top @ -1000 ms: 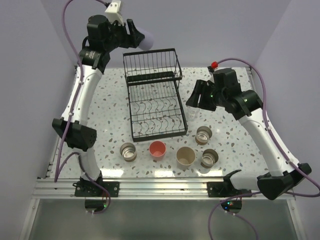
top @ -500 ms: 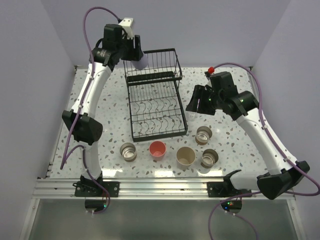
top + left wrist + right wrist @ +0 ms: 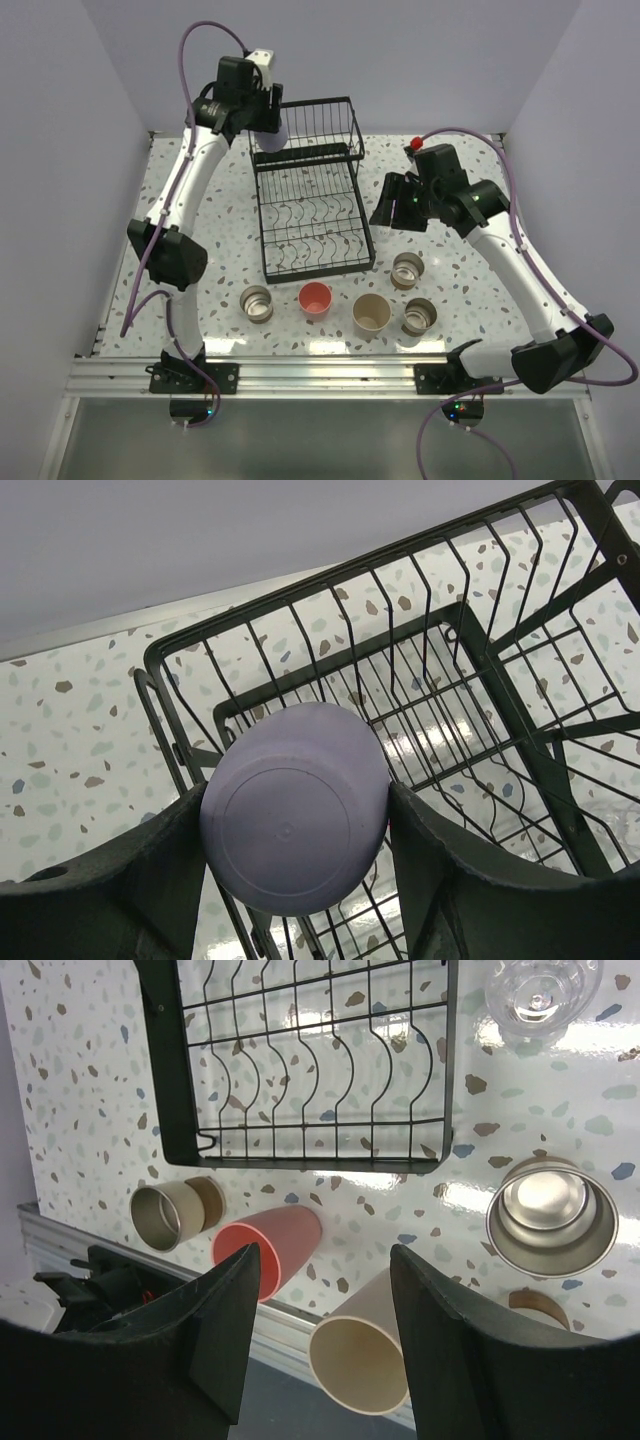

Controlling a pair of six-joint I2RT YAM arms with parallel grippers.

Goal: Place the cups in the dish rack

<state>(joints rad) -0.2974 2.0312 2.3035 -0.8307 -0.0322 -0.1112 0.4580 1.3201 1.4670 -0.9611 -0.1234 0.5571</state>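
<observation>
- Speckled white terrazzo table [image 3: 215, 200]: carries the rack and the loose cups.
- Black wire two-tier dish rack [image 3: 168, 1060]: stands mid-table, its raised basket at the far end.
- Left gripper [image 3: 268, 125]: fingers clamped on the sides of the lavender plastic cup [image 3: 293, 805], base toward the wrist camera, at the raised basket's left corner. Contact with the wires cannot be told.
- Right gripper [image 3: 392, 205]: fingers spread with nothing between them, above the table right of the rack.
- Tall beige cup [image 3: 371, 313], red-pink cup [image 3: 315, 297] and three short tan-and-metallic cups [image 3: 257, 302]: upright on the table in front of the rack.
- Clear glass cup [image 3: 540, 995]: beside the rack's right side, cut off by the wrist view's edge, barely visible from above.
</observation>
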